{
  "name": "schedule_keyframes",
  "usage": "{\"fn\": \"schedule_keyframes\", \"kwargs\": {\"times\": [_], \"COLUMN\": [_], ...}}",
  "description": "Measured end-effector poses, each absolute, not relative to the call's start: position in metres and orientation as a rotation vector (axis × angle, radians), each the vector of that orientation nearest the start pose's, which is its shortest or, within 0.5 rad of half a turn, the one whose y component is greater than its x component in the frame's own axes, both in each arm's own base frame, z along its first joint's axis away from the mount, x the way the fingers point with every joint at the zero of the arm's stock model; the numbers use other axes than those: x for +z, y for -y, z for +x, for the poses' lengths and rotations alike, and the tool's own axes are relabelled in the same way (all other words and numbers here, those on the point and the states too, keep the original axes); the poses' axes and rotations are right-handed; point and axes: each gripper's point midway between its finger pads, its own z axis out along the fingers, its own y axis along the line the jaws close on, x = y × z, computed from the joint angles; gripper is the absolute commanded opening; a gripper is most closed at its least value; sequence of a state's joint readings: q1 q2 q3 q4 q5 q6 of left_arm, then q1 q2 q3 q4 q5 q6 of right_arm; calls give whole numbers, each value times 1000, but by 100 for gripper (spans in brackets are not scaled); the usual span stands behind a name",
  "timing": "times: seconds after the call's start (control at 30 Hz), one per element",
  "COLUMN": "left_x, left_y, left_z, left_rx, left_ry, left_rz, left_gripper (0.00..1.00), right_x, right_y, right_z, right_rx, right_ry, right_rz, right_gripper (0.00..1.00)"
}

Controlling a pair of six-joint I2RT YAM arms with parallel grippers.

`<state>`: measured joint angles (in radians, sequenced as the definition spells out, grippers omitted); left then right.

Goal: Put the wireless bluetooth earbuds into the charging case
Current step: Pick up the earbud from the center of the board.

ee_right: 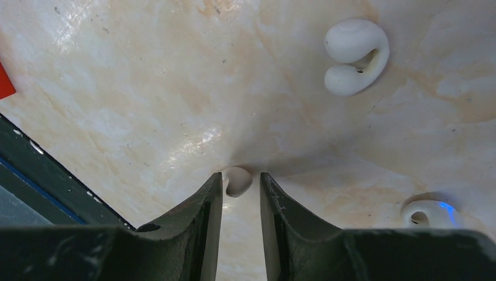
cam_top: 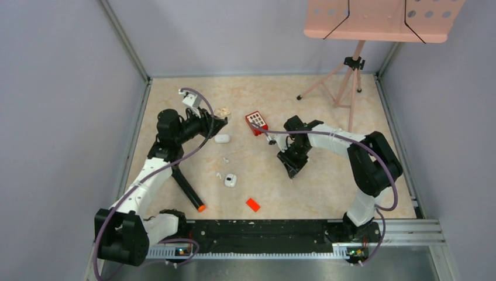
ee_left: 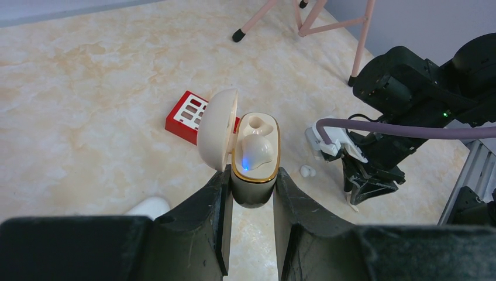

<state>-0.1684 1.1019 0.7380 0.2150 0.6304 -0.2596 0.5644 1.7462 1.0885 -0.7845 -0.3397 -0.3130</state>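
Left hand point(ee_left: 252, 178) around charging case point(ee_left: 255, 149), well inside table point(cam_top: 327, 111) edges

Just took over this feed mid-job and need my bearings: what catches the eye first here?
The open charging case, gold-rimmed with a blue light, stands clamped in the left gripper with one seated earbud inside. The right gripper brackets a loose earbud on the table; whether it is pinched is unclear. A pink music stand looms over the far right corner.
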Motion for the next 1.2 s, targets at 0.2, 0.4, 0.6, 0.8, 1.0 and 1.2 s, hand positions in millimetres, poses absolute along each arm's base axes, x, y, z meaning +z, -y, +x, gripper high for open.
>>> {"fn": "schedule_keyframes", "kwargs": {"times": [0.2,0.4,0.6,0.8,1.0,1.2], "left_x": [247,247,247,253,255,281], "left_y": [169,169,169,175,197,220], "left_z": [329,329,329,329,329,334], "left_rx": [-851,-851,-852,-872,-911,-905], "left_ry": [-1721,-1721,-1718,-1680,-1649,-1577], "left_rz": [397,397,398,433,498,548], "left_gripper": [0,0,0,0,0,0], "right_x": [20,20,22,65,200,311], "right_y": [-192,-192,-192,-205,-250,-272], "right_z": [218,218,218,251,321,353], "right_rx": [532,528,525,504,551,622], "right_ry": [-2737,-2739,-2741,-2635,-2245,-1932], "right_rz": [-1299,-1300,-1303,-1258,-1005,-725], "right_gripper": [28,10,0,0,0,0]}}
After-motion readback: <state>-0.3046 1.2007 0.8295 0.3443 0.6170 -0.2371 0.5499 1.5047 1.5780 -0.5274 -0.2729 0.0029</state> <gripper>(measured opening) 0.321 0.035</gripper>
